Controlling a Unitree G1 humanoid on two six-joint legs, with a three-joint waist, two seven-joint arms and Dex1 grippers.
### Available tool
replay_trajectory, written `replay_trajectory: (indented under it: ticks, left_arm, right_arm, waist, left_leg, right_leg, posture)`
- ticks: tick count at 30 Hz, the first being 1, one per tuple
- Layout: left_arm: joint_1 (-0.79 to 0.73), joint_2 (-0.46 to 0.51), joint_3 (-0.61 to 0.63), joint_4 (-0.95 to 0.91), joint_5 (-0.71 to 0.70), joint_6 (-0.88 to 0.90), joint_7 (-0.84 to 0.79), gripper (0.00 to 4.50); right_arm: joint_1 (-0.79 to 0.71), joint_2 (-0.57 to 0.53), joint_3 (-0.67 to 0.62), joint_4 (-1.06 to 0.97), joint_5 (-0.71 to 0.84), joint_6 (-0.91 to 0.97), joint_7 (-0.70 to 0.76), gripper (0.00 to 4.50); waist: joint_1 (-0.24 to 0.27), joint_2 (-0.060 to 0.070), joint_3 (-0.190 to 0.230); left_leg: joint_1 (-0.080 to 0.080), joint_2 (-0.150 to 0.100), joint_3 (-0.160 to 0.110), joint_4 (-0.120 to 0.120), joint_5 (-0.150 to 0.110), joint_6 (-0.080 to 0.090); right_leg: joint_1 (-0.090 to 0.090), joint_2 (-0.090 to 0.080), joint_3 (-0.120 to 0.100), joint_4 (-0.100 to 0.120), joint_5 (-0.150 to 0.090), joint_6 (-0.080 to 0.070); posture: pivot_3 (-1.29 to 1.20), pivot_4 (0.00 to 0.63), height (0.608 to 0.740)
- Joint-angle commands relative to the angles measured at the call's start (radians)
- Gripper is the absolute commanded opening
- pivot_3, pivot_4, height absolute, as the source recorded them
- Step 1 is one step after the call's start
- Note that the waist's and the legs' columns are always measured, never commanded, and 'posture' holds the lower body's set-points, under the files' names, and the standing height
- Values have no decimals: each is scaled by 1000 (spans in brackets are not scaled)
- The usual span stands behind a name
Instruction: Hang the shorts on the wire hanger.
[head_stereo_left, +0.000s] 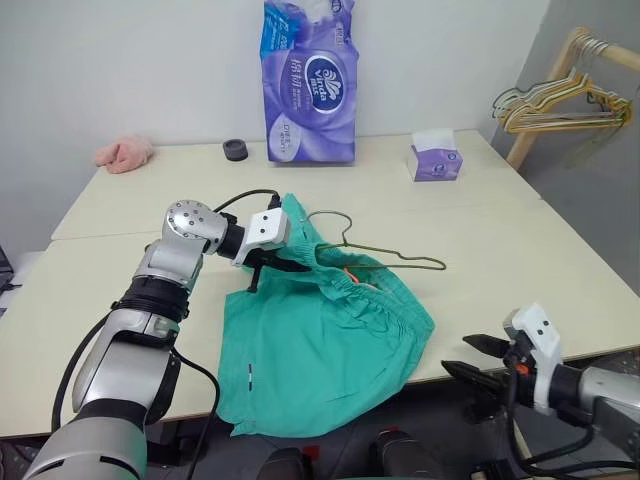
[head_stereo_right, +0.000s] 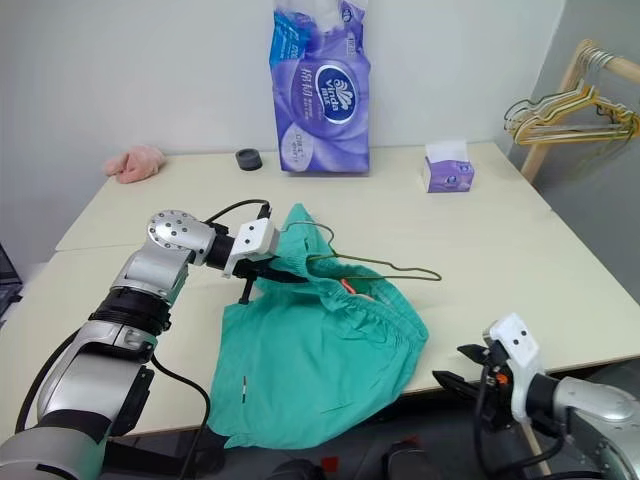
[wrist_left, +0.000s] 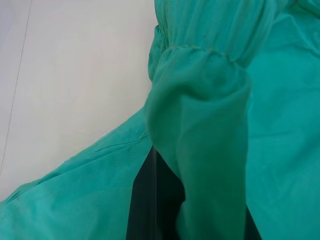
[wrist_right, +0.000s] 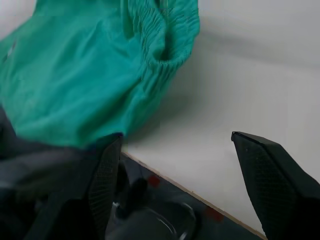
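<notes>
Nearest to the robot, the right gripper (head_stereo_left: 478, 356) hangs just off the front edge of the table (head_stereo_left: 560, 300), above the level of the top. Its two black fingers stand wide apart and hold nothing. In the right wrist view the fingers (wrist_right: 272, 185) frame the table edge and a fold of green cloth.

The shorts (head_stereo_left: 320, 350) lie on the front part of the table, and their lower hem hangs a little over the front edge. The left gripper (head_stereo_left: 268, 262) is clenched on the gathered waistband at the robot's left side of the shorts. In the left wrist view the green fabric is pinched between its dark fingers (wrist_left: 145, 200).

The wire hanger (head_stereo_left: 385, 258) lies across the top of the shorts, its hook toward the back of the table and one arm reaching out to the robot's right over the bare table.

Farther back stand a purple tissue pack (head_stereo_left: 310, 85), a small tissue box (head_stereo_left: 436, 158), a dark ring (head_stereo_left: 236, 150) and a pink cloth (head_stereo_left: 125, 153). Beyond the table's right corner, a bunch of hangers (head_stereo_left: 560, 105) hangs on a wooden rack.
</notes>
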Motion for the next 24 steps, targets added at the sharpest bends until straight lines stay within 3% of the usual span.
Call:
replay_trajectory:
  ticks: [1,10,13,21,22,24]
  left_arm:
    - [-20,0,20,-21,-16,2,4,0]
    - [-23,-8,22,-27,-18,8,9,0]
    - [-22,-8,22,-30,-20,10,8,0]
    - [-18,9,38,-43,-42,52,-7,0]
    - [-17,13,42,-49,-50,68,-12,0]
    - [-14,17,49,-62,-65,96,-17,0]
  right_arm:
    - [-50,60,21,-10,46,45,-93,3691]
    - [-86,190,165,58,65,63,-230,3691]
    - [-94,211,185,67,70,71,-265,3062]
    - [-113,168,150,102,39,11,-309,273]
    - [-114,150,140,105,35,1,-305,17]
    - [-113,127,118,110,44,-7,-299,17]
  waist:
    - [-4,0,0]
    - [-7,0,0]
    - [-8,0,0]
    - [-9,0,0]
    - [-9,0,0]
    - [-10,0,0]
  left_leg:
    - [0,0,0,0,0,0]
    - [-6,0,-1,-1,0,0]
    - [-5,0,-1,-1,0,0]
    - [-5,0,-1,-1,0,0]
    - [-5,0,-1,-1,0,0]
    - [-5,0,0,-1,0,0]
  right_leg:
    - [0,0,0,0,0,0]
    - [-7,0,-1,1,2,-4]
    - [-6,0,-1,3,2,-4]
    - [-6,1,-1,3,2,-3]
    - [-6,1,-1,3,2,-3]
    - [-6,1,-1,3,1,-2]
  posture:
    - [-183,60,740]
    - [-178,56,740]
    - [-175,57,740]
    - [-182,57,740]
    - [-184,58,740]
    - [-184,58,740]
